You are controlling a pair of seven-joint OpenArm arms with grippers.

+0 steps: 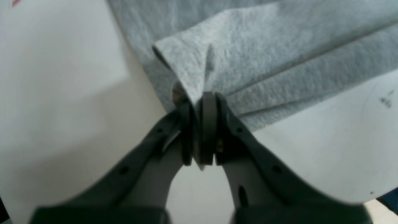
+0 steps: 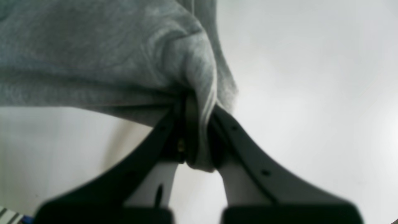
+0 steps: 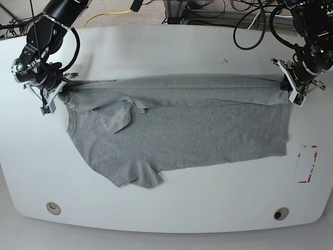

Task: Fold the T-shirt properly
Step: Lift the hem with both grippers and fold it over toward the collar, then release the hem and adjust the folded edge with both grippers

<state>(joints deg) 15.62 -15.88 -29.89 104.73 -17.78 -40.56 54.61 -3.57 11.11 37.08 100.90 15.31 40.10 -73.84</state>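
The grey T-shirt (image 3: 182, 127) lies spread across the white table, neck end to the left, hem to the right, its far long edge folded over toward the front. My left gripper (image 3: 287, 87) is shut on the shirt's far right corner; the left wrist view shows the folded fabric (image 1: 248, 62) pinched between its pads (image 1: 206, 124). My right gripper (image 3: 58, 94) is shut on the far left corner by the shoulder; the right wrist view shows bunched fabric (image 2: 108, 56) clamped in the jaws. One sleeve (image 3: 136, 177) points to the front. No lettering shows.
The white table (image 3: 166, 208) has two round holes near the front edge (image 3: 52, 208) (image 3: 281, 213). A red-marked label (image 3: 307, 164) lies right of the shirt. Cables (image 3: 250, 21) run beyond the far edge.
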